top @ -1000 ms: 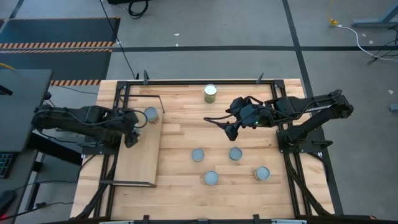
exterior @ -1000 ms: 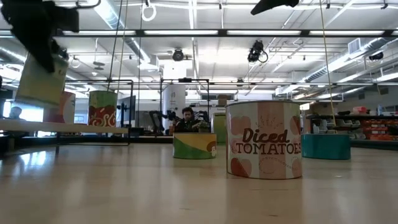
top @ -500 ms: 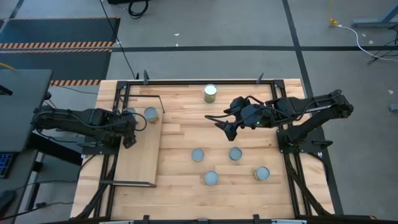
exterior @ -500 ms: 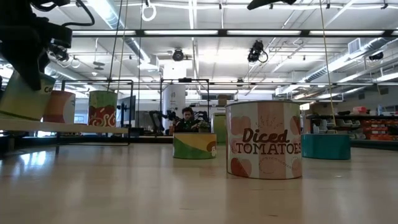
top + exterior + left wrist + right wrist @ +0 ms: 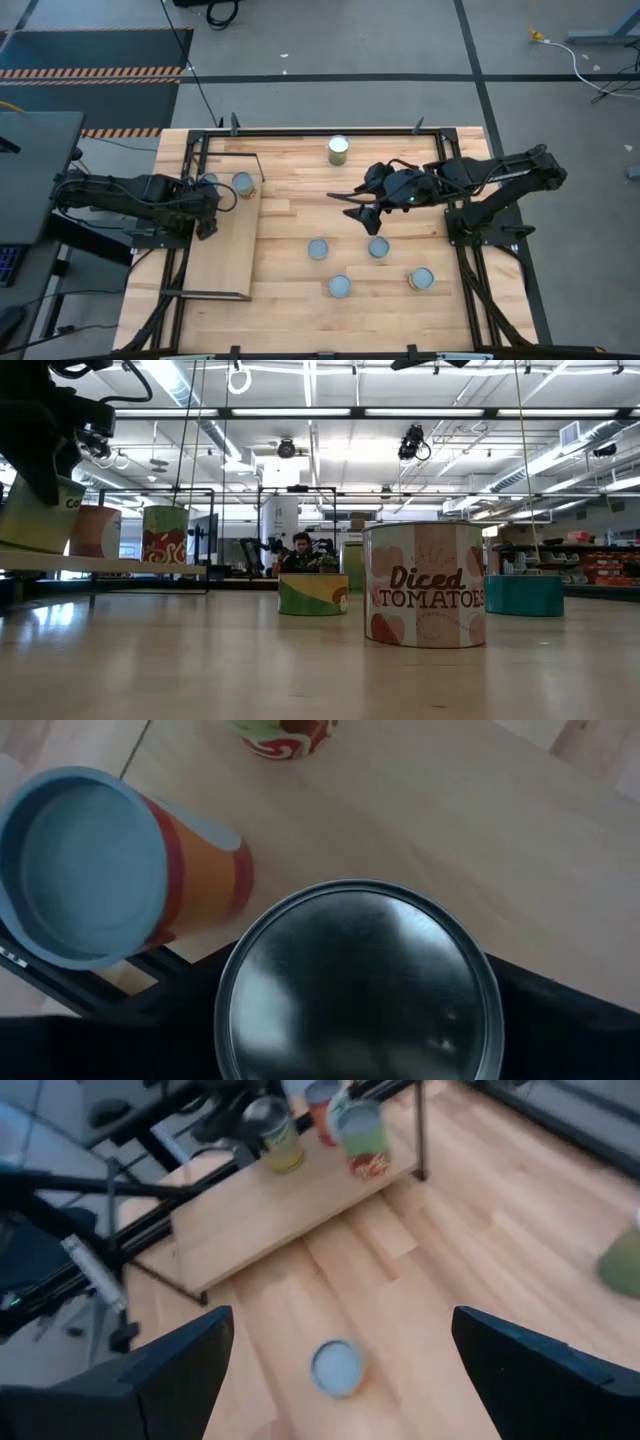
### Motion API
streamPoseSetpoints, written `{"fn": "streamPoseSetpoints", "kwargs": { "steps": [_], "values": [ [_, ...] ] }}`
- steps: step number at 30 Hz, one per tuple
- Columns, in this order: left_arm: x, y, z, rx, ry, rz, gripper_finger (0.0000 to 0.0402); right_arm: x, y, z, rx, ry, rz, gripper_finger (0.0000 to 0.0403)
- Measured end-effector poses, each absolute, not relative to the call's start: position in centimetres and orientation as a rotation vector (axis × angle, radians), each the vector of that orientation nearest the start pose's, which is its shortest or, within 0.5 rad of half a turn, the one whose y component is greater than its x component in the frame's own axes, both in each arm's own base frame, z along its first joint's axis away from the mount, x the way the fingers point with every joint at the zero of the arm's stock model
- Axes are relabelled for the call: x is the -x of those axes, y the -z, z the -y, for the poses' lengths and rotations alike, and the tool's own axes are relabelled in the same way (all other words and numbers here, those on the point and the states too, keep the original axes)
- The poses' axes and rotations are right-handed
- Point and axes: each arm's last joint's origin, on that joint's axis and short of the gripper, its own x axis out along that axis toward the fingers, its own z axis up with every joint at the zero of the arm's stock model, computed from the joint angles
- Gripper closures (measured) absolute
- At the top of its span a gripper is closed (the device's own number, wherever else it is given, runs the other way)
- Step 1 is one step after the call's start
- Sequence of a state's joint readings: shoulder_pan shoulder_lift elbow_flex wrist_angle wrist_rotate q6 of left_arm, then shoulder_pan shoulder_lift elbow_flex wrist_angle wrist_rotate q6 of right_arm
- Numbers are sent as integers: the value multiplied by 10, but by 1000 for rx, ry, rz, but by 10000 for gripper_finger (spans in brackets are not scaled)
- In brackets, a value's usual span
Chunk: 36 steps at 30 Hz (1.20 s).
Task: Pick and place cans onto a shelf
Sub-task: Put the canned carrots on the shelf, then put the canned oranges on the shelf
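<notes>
Cans: one w/ silver top (image 5: 358, 982) sits on shelf (image 5: 225, 255) directly under left gripper (image 5: 206, 226), betw its spread fingers, jaws released. Orange can (image 5: 110, 870) just beside. Risk: lifting off-line, finger clips either can, tips it. Right gripper (image 5: 366, 216) open, above floor can (image 5: 378, 247); blind descent could knock it over.

The nearest can (image 5: 424, 584) reads "Diced TOMATOES" (dark lettering on its label).
</notes>
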<state>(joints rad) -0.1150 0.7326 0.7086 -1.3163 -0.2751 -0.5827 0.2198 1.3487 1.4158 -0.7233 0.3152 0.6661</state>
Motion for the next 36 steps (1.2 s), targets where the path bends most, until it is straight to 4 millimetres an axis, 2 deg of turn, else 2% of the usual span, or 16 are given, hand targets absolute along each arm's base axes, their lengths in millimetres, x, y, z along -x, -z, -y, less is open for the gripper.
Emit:
{"fn": "streamPoseSetpoints", "kwargs": {
  "steps": [5, 11, 17, 21, 24, 30, 33, 36],
  "values": [
    [-92, -241, 3, 248, -485, -1236, 75, -290, -362, -56, -464, 317, -633, 18],
    [-92, -241, 4, 249, -441, -1254, 47, -315, -338, -63, -423, 251, -710, 15],
    [-91, -241, 5, 241, -416, -1266, 45, -345, -319, -69, -343, 233, -655, 16],
    [-89, -247, 5, 240, -421, -1276, 45, -356, -310, -67, -312, 268, -633, 16],
    [-88, -257, 4, 245, -422, -1261, 44, -358, -311, -63, -315, 285, -616, 16],
    [-91, -285, 4, 267, -396, -1141, 44, -352, -328, -44, -344, 372, -523, 21],
    [-95, -303, 5, 296, -363, -999, 44, -349, -334, -29, -351, 451, -490, 26],
    [-105, -321, 5, 327, -337, -765, 44, -348, -338, -9, -388, 539, -444, 27]
  ]
}}
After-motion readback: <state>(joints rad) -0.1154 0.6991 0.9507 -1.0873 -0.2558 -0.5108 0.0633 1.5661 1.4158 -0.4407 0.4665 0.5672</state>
